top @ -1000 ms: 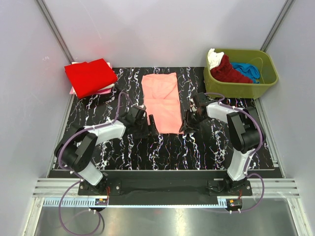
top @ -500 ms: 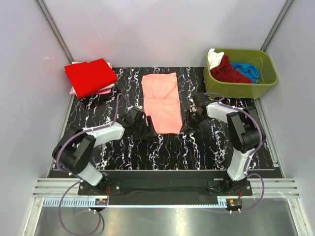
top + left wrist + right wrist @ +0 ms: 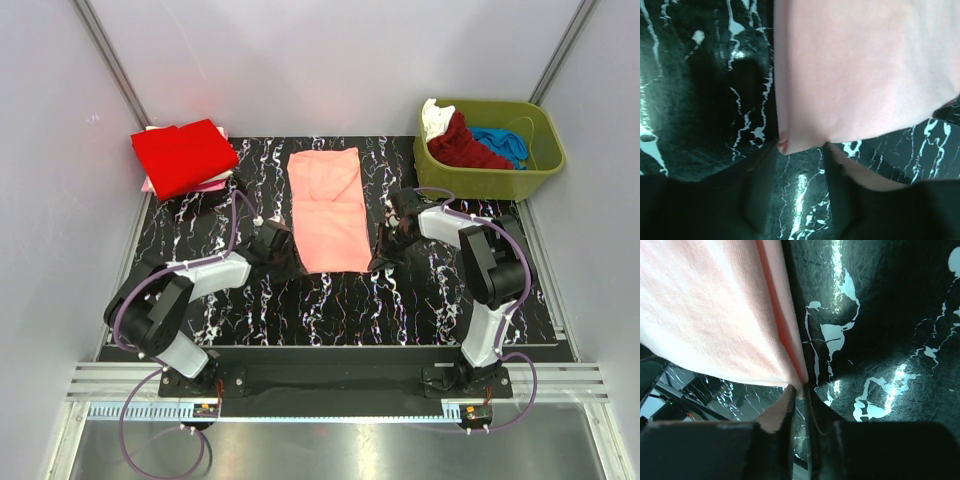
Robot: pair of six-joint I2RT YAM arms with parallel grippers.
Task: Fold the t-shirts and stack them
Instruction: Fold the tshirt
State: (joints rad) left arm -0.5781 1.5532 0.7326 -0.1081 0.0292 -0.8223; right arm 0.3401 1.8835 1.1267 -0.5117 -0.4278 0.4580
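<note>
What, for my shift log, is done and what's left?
Done: a red shirt lies folded atop a pink shirt, far left. In hand: the salmon shirt, a long strip; the right gripper pinches one near corner, the left gripper straddles the other. Left: its cross folds, plus the shirts in the tub.

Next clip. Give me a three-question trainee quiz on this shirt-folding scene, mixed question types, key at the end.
1. True or false: the salmon-pink t-shirt lies on the black marbled mat.
2. What colour tops the folded pile at the far left? A blue, B bright red, C white.
3. Which part of the salmon-pink t-shirt meets both arms' jaws?
Key: 1 true; 2 B; 3 its near corners.
</note>
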